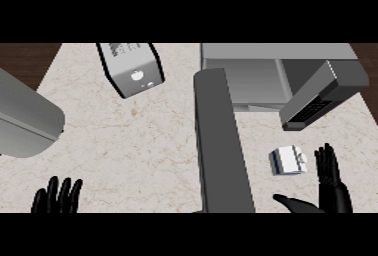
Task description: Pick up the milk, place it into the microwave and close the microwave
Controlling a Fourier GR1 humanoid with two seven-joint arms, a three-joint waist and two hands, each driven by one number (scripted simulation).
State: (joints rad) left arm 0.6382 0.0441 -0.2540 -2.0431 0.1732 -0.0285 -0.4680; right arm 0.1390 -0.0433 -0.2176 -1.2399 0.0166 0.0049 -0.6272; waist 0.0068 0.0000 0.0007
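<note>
The milk [288,160] is a small white carton with a blue side, standing on the counter to the right of the open microwave door [221,145]. The microwave [280,75] stands at the back right, its cavity open toward me. My right hand [330,185] is just right of the carton, fingers straight up and thumb stretched left below it, not touching it. At the lower left edge my left hand [57,197] rests open, fingers up.
A grey computer tower [131,67] lies at the back centre-left. A large grey rounded object [26,120] sits at the left edge. The door juts far forward, splitting the counter [133,150] into left and right parts. Dark floor shows past the counter's corners.
</note>
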